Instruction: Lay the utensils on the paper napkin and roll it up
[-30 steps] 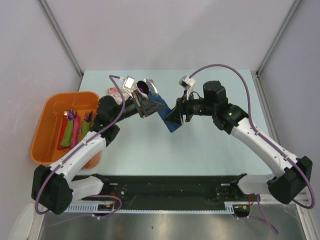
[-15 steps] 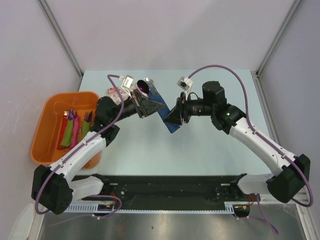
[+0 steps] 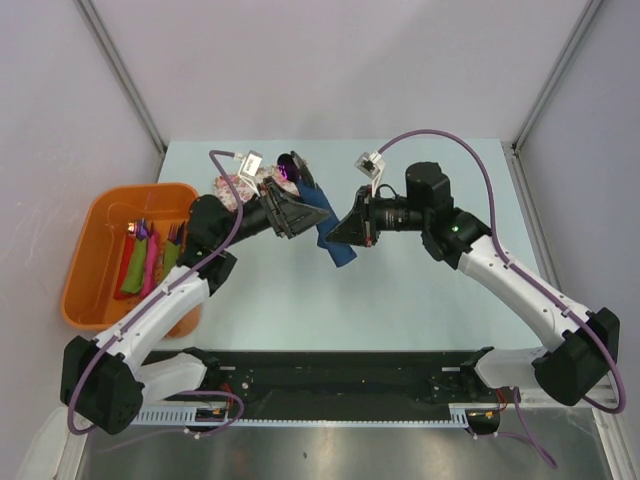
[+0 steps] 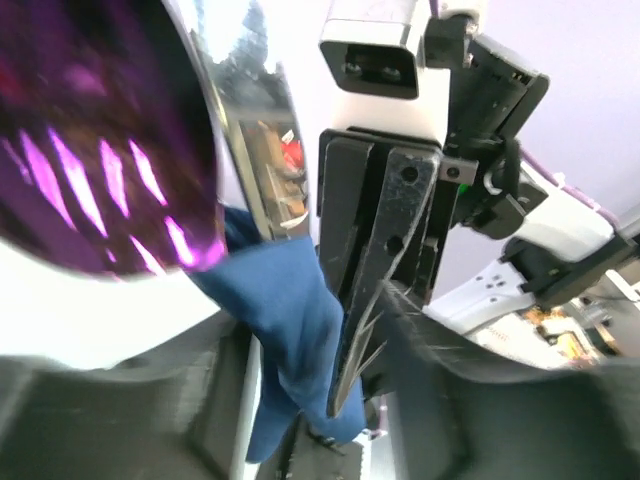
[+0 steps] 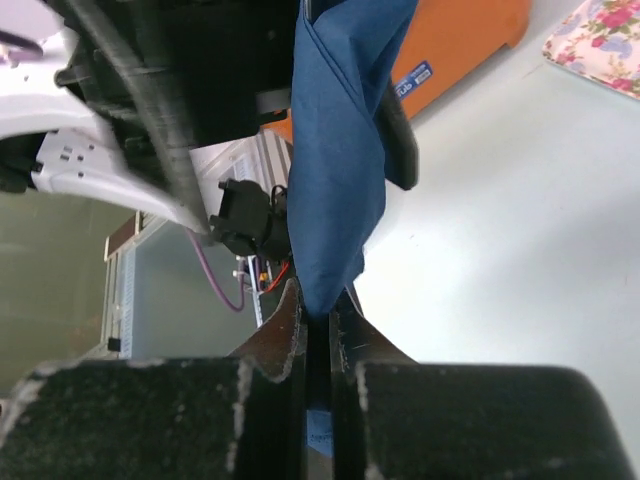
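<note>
Writing: the only label I find is a small blue-and-white sticker on the orange bin's wall, and its print is too small to read.
Orange bin: sits at the worktop's left edge and holds a red roll, a pink roll and a green roll side by side.
Floral tray: near the far-left corner.
Paper napkin: navy, hanging in folds above the worktop's middle, between my two grippers.
Utensils: purple spoon bowl and a silver piece at the napkin's upper end, right up against my left wrist camera.
Right gripper: fingers pinched tight on the napkin's lower end.
Left gripper: fingers parted, napkin between them.
</note>
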You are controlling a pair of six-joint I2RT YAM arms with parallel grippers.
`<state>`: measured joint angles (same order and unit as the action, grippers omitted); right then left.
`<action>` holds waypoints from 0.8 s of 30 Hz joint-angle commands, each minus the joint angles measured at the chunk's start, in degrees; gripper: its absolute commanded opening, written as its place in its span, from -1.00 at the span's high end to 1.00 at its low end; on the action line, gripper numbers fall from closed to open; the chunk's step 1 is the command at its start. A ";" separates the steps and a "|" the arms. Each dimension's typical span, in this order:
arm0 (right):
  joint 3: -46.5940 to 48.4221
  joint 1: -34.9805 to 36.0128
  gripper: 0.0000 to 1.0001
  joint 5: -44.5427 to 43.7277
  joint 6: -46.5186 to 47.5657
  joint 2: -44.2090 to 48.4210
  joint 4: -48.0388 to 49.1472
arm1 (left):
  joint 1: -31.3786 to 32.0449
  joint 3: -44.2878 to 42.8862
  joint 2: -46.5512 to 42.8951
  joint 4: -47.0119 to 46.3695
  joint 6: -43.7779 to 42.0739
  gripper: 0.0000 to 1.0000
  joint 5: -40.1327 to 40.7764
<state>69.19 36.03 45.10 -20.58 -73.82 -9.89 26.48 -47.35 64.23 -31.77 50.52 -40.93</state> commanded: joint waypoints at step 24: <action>3.59 2.81 1.00 -7.57 -8.96 -0.45 14.64 | -2.31 2.09 1.60 -13.49 17.68 -0.38 -3.02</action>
<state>69.67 37.80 40.03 -30.06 -74.74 0.08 22.98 -44.77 65.71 -40.42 65.65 -42.89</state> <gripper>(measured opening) 0.053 0.732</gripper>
